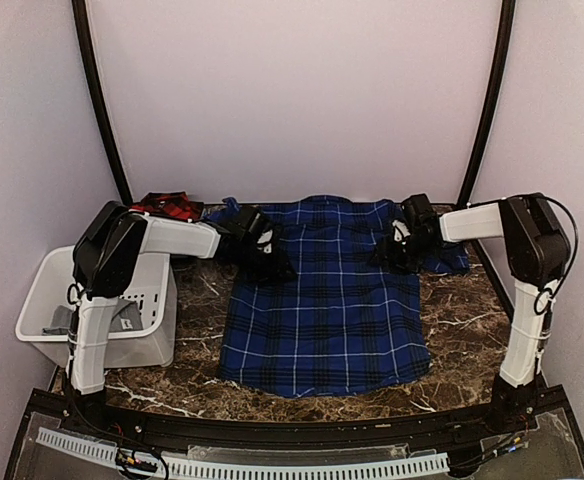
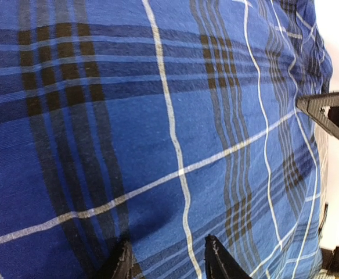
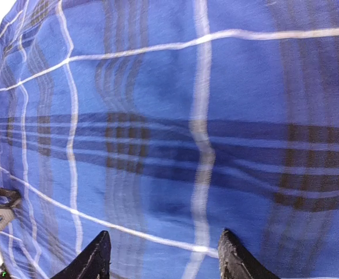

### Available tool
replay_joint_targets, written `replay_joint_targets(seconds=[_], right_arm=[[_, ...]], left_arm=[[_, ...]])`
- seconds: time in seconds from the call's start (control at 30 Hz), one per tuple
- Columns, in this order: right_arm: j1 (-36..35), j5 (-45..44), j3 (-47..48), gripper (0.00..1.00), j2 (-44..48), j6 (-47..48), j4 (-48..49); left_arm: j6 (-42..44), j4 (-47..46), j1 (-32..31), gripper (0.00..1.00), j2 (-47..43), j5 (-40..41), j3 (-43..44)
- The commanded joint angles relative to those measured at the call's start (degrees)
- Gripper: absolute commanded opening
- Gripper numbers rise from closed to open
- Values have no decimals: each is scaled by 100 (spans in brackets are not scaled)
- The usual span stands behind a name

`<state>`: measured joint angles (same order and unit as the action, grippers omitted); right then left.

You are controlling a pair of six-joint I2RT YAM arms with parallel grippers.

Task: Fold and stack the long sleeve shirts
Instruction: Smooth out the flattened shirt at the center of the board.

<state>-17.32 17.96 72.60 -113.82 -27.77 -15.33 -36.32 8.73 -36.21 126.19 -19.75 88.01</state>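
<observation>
Marble table (image 1: pixel 462 310) holds blue shirt (image 1: pixel 327 310), red shirt (image 1: pixel 167 207) behind, basket (image 1: pixel 47 290) beside (left end effector (image 2: pixel 168 261) and right end effector (image 3: pixel 163 258) released)

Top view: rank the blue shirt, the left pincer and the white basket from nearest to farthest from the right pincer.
1. blue shirt, directly under the right pincer.
2. left pincer, over the shirt's left side.
3. white basket, at the far left.
</observation>
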Motion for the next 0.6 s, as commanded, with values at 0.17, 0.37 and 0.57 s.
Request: replay_joint_targets(seconds=[0.17, 0.37, 0.57], right_arm=[[-88, -746, -216, 70, 1189, 285, -809], [-513, -1148, -1872, 71, 2975, -301, -885], [-987, -1542, -3047, 71, 4552, -1112, -1282]], left_arm=[[224, 550, 342, 42, 466, 55, 567], [293, 641, 347, 42, 445, -214, 751], [267, 638, 347, 42, 393, -440, 842]])
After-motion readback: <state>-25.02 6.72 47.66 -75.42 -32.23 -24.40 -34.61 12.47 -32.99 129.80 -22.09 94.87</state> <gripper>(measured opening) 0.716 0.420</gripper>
